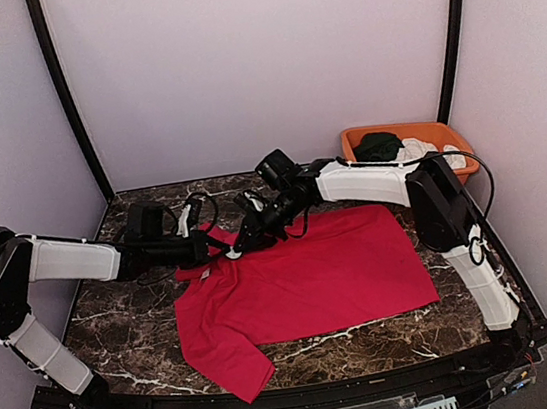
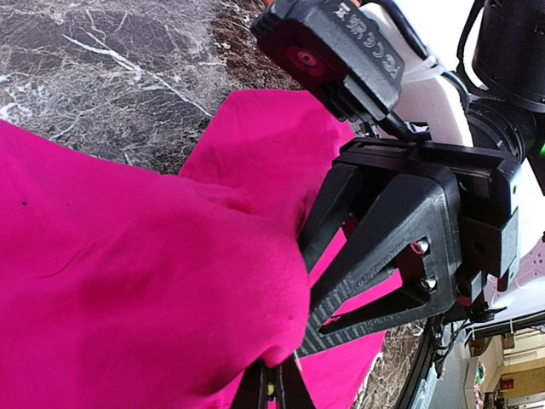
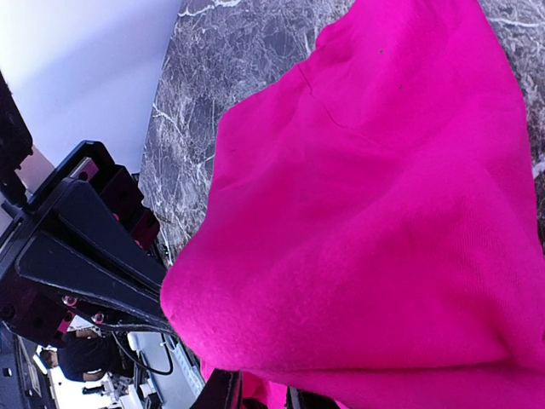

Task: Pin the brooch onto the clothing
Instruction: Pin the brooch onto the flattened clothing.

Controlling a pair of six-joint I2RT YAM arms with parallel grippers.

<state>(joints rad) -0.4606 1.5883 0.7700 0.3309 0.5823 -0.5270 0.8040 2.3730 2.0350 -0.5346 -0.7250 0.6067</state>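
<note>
The clothing [image 1: 322,269], a bright red T-shirt, lies spread on the marble table, and both arms meet at its upper left corner. My left gripper [image 1: 214,245] [image 2: 274,388] is shut, with a small yellow piece and a thin pin, apparently the brooch [image 2: 277,390], between its tips. A raised fold of the clothing [image 2: 128,281] bulges over them. Facing it, my right gripper [image 1: 242,239] [image 3: 266,397] has its fingers [image 2: 375,256] close together on red cloth [image 3: 366,213]. The left arm's fingers [image 3: 94,256] sit just beyond that fold.
An orange basket [image 1: 346,144] at the back right holds a dark green garment [image 1: 379,145] and a white garment [image 1: 420,151]. Pale walls enclose the table on three sides. Bare marble [image 1: 128,324] shows left of the T-shirt and along the front edge.
</note>
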